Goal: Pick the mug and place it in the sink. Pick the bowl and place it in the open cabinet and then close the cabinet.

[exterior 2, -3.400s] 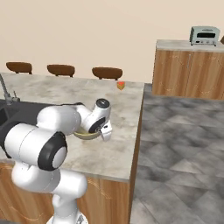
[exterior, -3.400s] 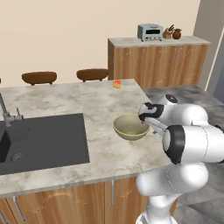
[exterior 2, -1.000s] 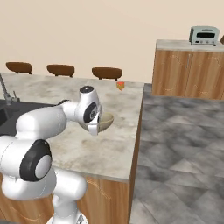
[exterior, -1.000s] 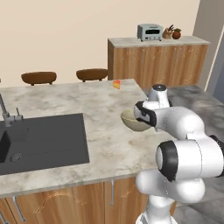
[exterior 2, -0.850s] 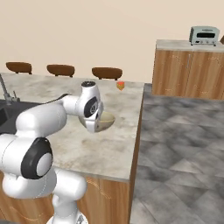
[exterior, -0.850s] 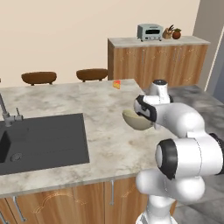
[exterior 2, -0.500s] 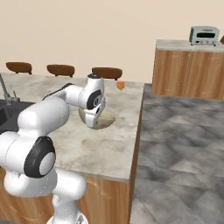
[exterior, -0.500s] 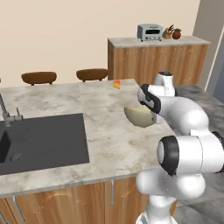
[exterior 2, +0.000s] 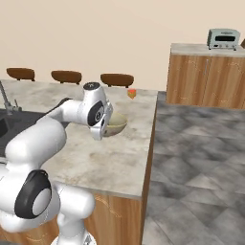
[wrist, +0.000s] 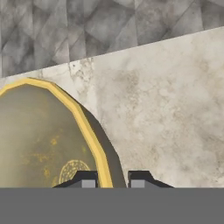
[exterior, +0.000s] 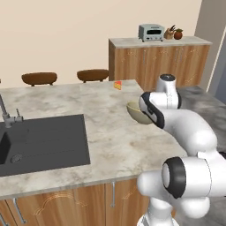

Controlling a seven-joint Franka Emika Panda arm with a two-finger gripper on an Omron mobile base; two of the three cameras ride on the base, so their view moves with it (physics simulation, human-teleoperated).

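The olive-beige bowl point(exterior: 135, 113) hangs tilted just above the marble counter near its right edge. My gripper point(exterior: 144, 110) is shut on its rim, one finger inside and one outside. In the hand view the rim of the bowl point(wrist: 39, 135) runs down between the fingertips of the gripper point(wrist: 108, 179). From the right base view the bowl point(exterior 2: 116, 124) sticks out beside the gripper point(exterior 2: 102, 127). The dark sink point(exterior: 44, 137) lies at the left of the counter, with its faucet point(exterior: 4, 109) behind it. The mug is out of view.
A small yellow-orange object point(exterior: 117, 85) lies at the counter's far edge. Brown stools point(exterior: 92, 75) stand behind it. A toaster point(exterior: 150, 32) sits on the wooden back counter point(exterior: 159, 59). The counter drops off to grey floor point(exterior 2: 201, 158) on the right.
The bowl has left the counter, where it rested a few seconds ago. Over the last second the hand has carried it slightly up and farther back, turning as it went.
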